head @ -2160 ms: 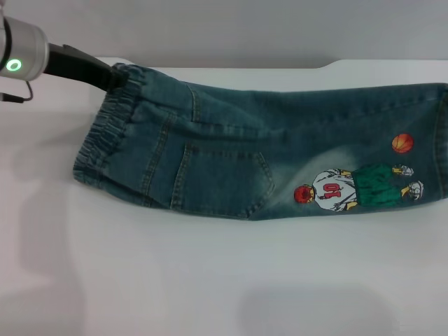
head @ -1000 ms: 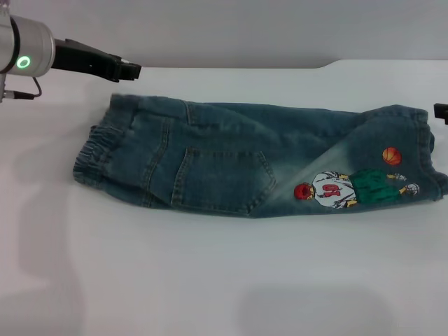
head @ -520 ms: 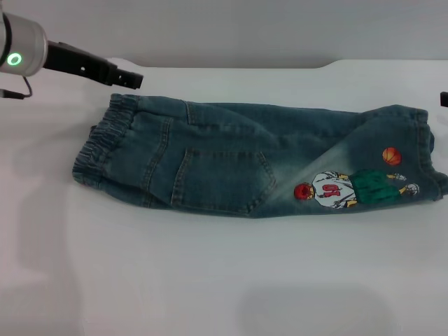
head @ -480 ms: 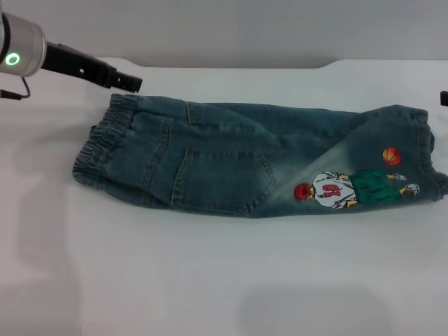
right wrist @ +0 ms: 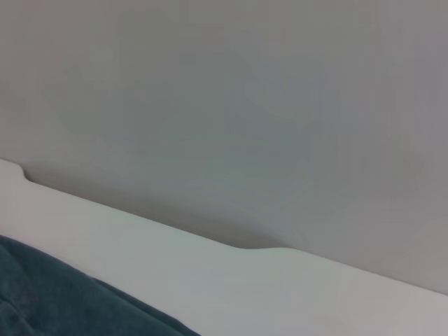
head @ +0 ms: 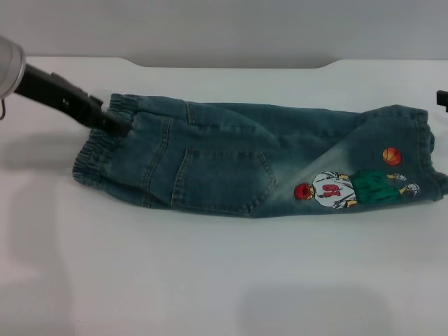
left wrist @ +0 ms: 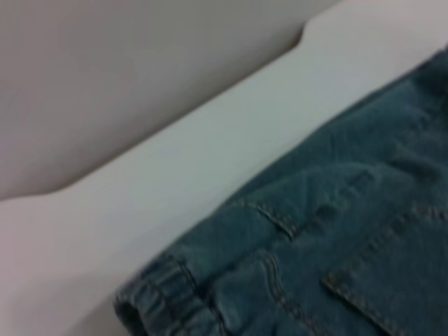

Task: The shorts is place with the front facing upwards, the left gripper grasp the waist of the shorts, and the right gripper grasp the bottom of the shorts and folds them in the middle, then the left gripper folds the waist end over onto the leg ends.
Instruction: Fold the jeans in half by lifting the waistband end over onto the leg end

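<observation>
**One end effector above the waist**

Both arms are at work. The left end effector (head: pixel 115 126) reaches in from the left edge of the head view, slanting down toward the worktop (head: pixel 210 280), its black fingers held above the far part of the waist (head: pixel 98 150). Whether those fingers are apart or together cannot be told. The right end effector (head: pixel 442 99) shows only as a small black piece at the right edge, near the far corner of the leg ends (head: pixel 427 150) and apart from them; its state cannot be told either.

The shorts (head: pixel 252 164) lie flat on the worktop, folded lengthwise, with a pocket uppermost. Their long axis runs left to right across the robot's front: gathered waist to its left, hems to its right. A cartoon print (head: pixel 350 187) sits near the hems, on the near side.

The left wrist view shows the waistband (left wrist: pixel 168 301) and the denim beyond it.
</observation>
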Robot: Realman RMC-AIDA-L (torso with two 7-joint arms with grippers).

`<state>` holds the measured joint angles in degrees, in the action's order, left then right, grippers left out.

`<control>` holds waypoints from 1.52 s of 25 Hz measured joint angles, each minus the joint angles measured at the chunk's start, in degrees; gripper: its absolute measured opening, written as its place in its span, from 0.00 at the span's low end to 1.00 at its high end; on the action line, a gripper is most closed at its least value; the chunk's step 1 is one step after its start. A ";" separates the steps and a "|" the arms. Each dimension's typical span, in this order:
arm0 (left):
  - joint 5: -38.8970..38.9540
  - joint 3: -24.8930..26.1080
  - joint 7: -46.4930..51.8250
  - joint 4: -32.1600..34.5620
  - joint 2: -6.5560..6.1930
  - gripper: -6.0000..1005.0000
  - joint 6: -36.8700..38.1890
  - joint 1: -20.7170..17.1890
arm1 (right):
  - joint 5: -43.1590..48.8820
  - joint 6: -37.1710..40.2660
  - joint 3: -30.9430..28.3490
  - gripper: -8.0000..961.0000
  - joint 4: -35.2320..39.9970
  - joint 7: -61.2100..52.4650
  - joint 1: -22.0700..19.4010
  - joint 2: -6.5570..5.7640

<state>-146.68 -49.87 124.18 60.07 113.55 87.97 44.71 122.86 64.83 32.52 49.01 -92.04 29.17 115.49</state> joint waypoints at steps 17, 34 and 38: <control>-3.89 -0.12 -0.67 -6.84 -0.14 0.75 -6.50 -2.62 | -0.09 0.41 0.35 0.47 -0.77 1.04 1.45 1.69; -6.58 -0.85 0.00 -10.02 0.77 0.71 -9.10 -1.50 | -0.08 0.56 1.10 0.47 -0.75 1.16 1.71 1.93; -6.61 -1.03 0.01 -10.12 0.89 0.71 -9.06 -1.41 | -0.08 0.51 1.10 0.47 -0.76 1.16 1.71 1.93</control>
<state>-153.29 -50.89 124.19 49.95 114.44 78.91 43.30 122.78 65.34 33.62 48.25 -90.88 30.88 117.42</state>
